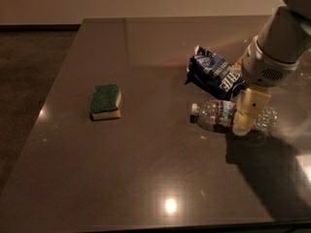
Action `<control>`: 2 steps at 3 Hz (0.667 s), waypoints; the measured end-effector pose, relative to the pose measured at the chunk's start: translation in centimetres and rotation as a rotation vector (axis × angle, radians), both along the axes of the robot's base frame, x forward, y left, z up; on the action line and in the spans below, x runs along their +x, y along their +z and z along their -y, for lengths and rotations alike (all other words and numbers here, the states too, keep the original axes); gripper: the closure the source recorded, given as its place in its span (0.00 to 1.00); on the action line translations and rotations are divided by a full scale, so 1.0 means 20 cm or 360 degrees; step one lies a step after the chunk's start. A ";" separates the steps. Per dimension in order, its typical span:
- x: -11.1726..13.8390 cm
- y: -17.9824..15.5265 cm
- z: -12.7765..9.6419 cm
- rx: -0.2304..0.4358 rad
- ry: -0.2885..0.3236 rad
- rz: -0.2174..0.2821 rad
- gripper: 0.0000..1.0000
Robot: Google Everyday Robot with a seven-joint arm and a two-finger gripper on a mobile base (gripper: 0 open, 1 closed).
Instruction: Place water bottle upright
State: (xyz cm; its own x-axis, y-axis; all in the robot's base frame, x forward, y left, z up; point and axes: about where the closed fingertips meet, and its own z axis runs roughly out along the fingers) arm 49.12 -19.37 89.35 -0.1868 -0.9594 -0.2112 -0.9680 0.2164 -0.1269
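The water bottle (217, 115) lies on its side on the dark table (146, 169), right of centre, with its white cap pointing left. It is clear and ribbed, with a thin coloured label band. My gripper (245, 118) comes down from the white arm at the upper right. It is over the bottle's right half and covers part of it. The bottle's base shows to the right of the gripper.
A dark blue foil snack bag (215, 74) lies just behind the bottle, close to the arm. A green and yellow sponge (106, 101) lies left of centre. The table's left edge borders dark floor, and its front edge runs along the bottom.
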 end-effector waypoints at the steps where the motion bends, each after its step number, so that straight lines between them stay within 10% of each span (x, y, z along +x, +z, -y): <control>1: 0.02 -0.10 -0.03 0.0013 0.0032 -0.0048 0.00; 2: 0.02 -0.16 -0.05 0.0012 0.0056 -0.0073 0.00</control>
